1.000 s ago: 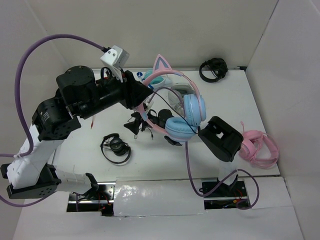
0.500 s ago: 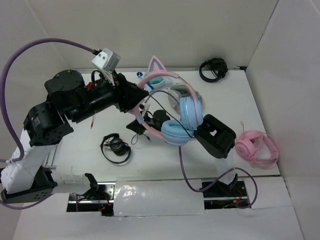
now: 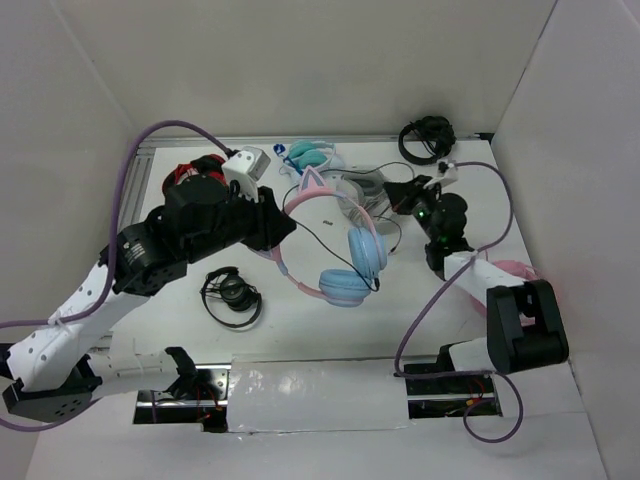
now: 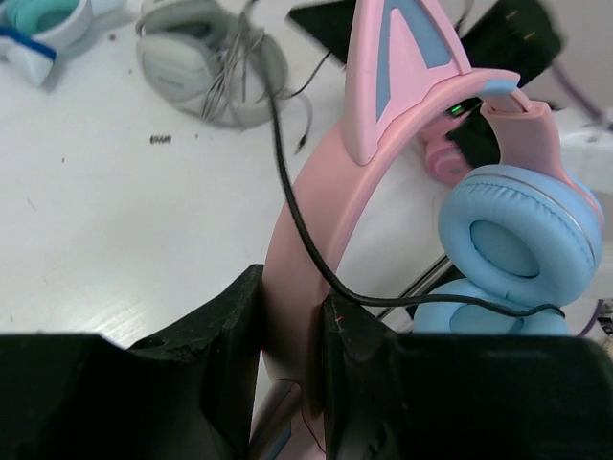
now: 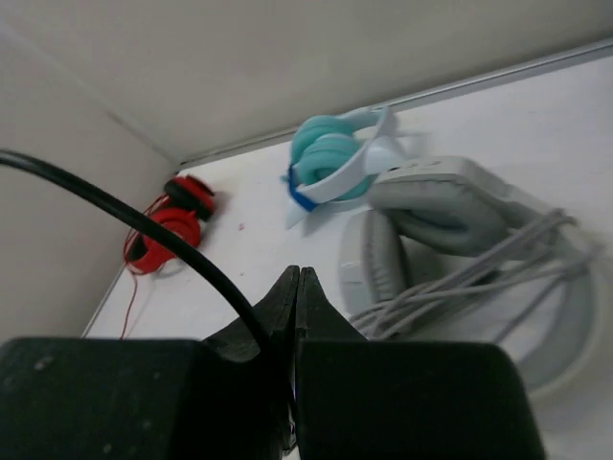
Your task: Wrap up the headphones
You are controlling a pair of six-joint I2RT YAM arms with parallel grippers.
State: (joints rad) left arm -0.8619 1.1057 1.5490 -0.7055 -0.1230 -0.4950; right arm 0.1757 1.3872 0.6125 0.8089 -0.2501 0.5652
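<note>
The headphones [image 3: 340,250], with a pink cat-ear headband [image 4: 383,105] and light blue ear cups [image 4: 512,230], hang above the table's middle. My left gripper [image 3: 283,225] is shut on the headband, which fills the gap between its fingers [image 4: 292,287]. The thin black cable [image 4: 287,192] crosses the headband and runs to an ear cup. My right gripper [image 3: 392,196] is at the back right, over the grey headphones, its tips [image 5: 299,273] pressed together. The cable [image 5: 124,216] arcs in from the left and runs in between its closed fingertips [image 5: 263,321].
Grey headphones [image 3: 358,192] with a bundled cord and teal-and-white headphones [image 3: 310,153] lie at the back. Red ones [image 3: 185,178] sit back left, and black ones [image 3: 232,295] at the front left. More black ones [image 3: 425,138] rest back right. All-pink headphones [image 3: 510,270] show behind the right arm.
The right arm swung from beside the ear cups to the back right and its jaws closed. The left arm brought the headphones lower.
</note>
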